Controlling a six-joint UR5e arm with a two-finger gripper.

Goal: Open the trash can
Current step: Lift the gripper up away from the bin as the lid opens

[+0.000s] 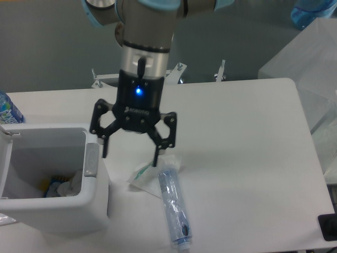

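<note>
The white trash can (58, 211) stands at the front left of the table. Its top is open: I see inside it, with some blue and white rubbish (60, 185) at the bottom. The lid (4, 158) stands raised at the can's left edge. The grey push-button strip (91, 159) is on the can's right rim. My gripper (130, 157) is open and empty. It points down just right of the can, with its left fingertip (104, 152) close to the button strip and its right fingertip (156, 161) over a wrapper.
A crushed clear plastic bottle (175, 208) lies right of the can, with a white and green wrapper (143, 174) beside it. A blue-labelled bottle (8, 110) is at the left edge. A black object (329, 227) sits at the front right corner.
</note>
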